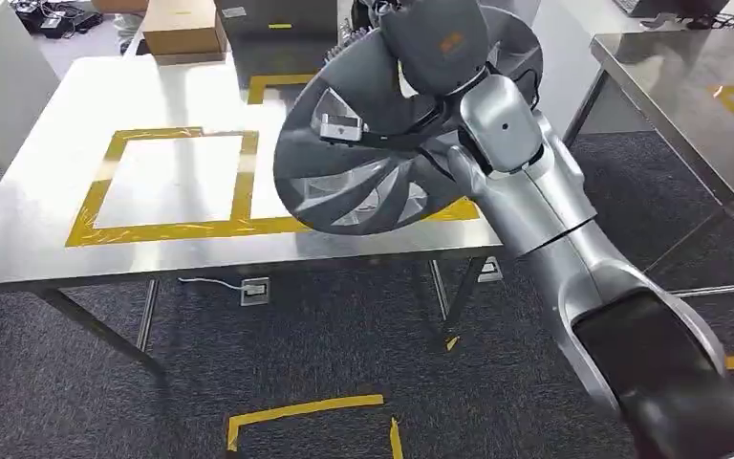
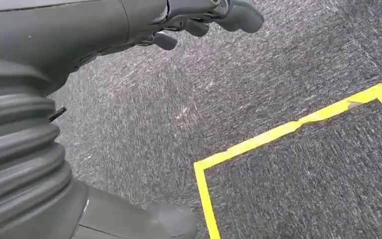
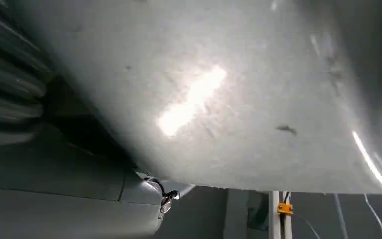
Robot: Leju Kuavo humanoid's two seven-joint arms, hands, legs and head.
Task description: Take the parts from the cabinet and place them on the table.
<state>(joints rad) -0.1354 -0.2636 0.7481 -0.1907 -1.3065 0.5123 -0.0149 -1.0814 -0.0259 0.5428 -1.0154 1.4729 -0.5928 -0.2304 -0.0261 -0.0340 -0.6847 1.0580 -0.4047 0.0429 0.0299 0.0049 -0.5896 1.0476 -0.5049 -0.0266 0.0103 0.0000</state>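
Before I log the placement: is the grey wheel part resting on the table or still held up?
Held up and tilted: the grey wheel part is in the right hand above the table.

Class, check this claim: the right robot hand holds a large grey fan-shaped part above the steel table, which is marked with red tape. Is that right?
Not quite: the tape is yellow, not red, as the head view shows. The rest stands: the right robot hand holds the large grey fan-shaped part above the steel table.
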